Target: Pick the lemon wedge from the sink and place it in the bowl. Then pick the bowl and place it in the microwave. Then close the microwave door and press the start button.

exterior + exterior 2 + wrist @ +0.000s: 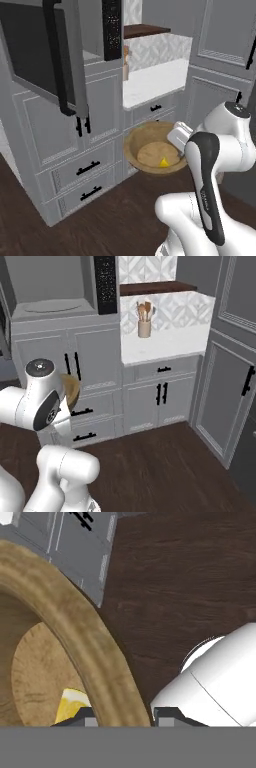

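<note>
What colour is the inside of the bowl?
Light tan inside the bowl, with a darker brown rim; the left base view shows it best.

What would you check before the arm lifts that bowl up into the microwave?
1. Lemon wedge lies inside the bowl: ok.
2. Gripper has the bowl's rim between its fingers, one tip inside and one outside in the hand view: ok.
3. Bowl is level enough that the wedge stays in: ok, though it tilts slightly.
4. Microwave door is swung open: ok.
5. Microwave inside is free of things: ok, its pale floor looks bare.
6. Grip is firm enough for the lift: cannot tell.
</note>
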